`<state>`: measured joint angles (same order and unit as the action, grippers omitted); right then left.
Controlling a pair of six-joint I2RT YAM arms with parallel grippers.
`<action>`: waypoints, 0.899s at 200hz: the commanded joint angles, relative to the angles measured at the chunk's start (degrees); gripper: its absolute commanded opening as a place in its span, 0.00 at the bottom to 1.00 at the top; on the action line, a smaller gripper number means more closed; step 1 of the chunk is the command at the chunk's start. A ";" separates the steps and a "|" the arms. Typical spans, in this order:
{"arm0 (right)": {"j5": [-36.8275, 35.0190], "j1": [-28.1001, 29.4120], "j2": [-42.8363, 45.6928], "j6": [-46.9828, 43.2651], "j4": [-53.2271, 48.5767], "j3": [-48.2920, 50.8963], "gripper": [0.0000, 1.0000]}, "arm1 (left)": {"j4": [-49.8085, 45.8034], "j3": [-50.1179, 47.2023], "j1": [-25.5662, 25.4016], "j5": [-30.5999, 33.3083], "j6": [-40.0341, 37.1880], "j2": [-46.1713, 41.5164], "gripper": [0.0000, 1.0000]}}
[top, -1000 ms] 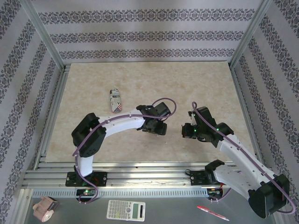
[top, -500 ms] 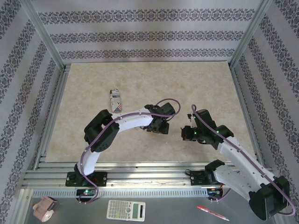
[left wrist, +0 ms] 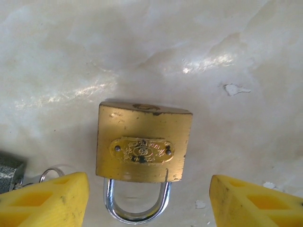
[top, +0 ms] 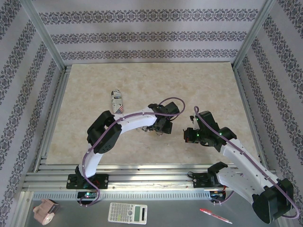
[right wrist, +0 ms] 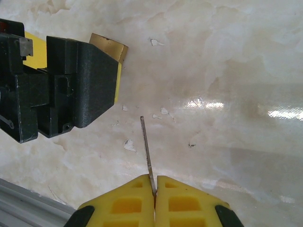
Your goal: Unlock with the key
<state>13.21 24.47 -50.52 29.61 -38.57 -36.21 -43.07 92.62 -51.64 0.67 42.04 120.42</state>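
A brass padlock (left wrist: 143, 146) lies flat on the pale table, its steel shackle (left wrist: 137, 208) pointing toward the left wrist camera. My left gripper (left wrist: 149, 198) stands open low over it, one yellow finger (left wrist: 47, 198) on each side of the shackle end, with gaps to the lock. In the top view the left gripper (top: 161, 126) is at mid-table. My right gripper (right wrist: 155, 187) is shut on the key (right wrist: 147, 149). The thin blade sticks out forward toward the left gripper's black body (right wrist: 57, 80) and a corner of the brass padlock (right wrist: 110, 47).
A small dark-grey padlock (left wrist: 9, 172) with a wire ring (left wrist: 49, 172) lies just left of the left finger. A printed tube (top: 117, 101) lies behind the left arm. A calculator (top: 127, 213), a red pen (top: 215, 216) and a tape roll (top: 45, 211) sit below the table's near rail.
The left arm has reached a little further right and its elbow has shifted right. The right gripper has edged slightly, still shut on the key.
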 commanded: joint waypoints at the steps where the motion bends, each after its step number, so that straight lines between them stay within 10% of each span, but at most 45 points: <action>1: 0.98 -0.74 -0.01 -0.20 1.20 0.52 0.00 | -1.95 2.35 0.57 0.98 -1.55 2.05 0.68; 180: 1.33 -1.44 -0.44 -0.53 1.50 0.43 0.00 | -5.41 7.38 1.36 1.18 -7.37 8.29 0.60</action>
<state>13.67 23.73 -50.92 29.61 -37.69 -36.18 -45.52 99.42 -50.89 2.04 36.38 126.93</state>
